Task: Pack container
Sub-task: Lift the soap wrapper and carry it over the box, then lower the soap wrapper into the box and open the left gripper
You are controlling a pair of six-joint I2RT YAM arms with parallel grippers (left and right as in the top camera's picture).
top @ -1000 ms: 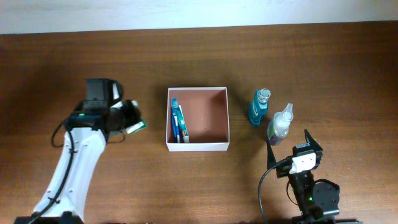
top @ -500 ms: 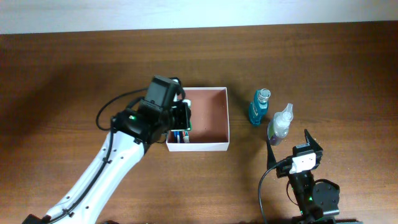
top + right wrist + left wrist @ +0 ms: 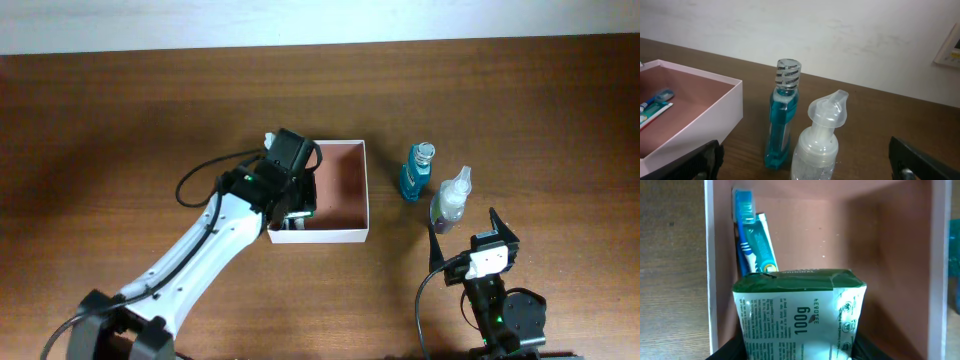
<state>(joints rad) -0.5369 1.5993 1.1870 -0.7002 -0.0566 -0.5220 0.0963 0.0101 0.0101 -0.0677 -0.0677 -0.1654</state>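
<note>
Reddish-brown container (image 3: 345,188) holds blue toothbrush (image 3: 744,211), tube (image 3: 764,243); green packet (image 3: 800,311) over it.

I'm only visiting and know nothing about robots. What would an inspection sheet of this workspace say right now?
Surface: brown wooden table, no spills visible.
Job's things: the white-walled container holds a blue toothbrush and a toothpaste tube along one wall; the mouthwash bottle and clear pump bottle stand upright outside it.
Clutter: nothing seen.
End effectors: left end effector grips a green packet over the container; right end effector open, empty, near the bottles.
Cables: black cable loops off the left arm; another beside the right arm.
Surroundings: pale wall behind the table.
</note>
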